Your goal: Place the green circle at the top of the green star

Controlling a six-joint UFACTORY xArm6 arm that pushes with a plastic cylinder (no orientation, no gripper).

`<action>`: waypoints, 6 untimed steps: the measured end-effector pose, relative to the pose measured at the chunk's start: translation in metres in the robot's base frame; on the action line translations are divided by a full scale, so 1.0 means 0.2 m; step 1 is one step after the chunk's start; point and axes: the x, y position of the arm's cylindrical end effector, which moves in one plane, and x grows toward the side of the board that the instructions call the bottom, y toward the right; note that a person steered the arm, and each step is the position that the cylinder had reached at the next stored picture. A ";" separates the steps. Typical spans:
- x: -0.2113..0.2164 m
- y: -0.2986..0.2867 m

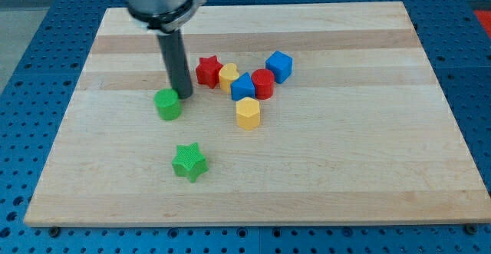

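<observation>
The green circle (168, 104) lies on the wooden board (345, 154), left of centre. The green star (189, 163) lies below it and slightly to the right, with a gap of bare board between them. My tip (185, 95) is on the board just right of the green circle's upper edge, touching it or nearly so. The dark rod rises from there to the grey arm end at the view's top.
A cluster sits right of my tip: a red star (208, 70), a small yellow block (229, 75), a blue block (242, 87), a red cylinder (262, 83), a blue cube (279, 66) and a yellow hexagon (248, 113) below them.
</observation>
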 end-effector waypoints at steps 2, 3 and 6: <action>0.22 -0.01; 0.02 -0.12; 0.38 -0.14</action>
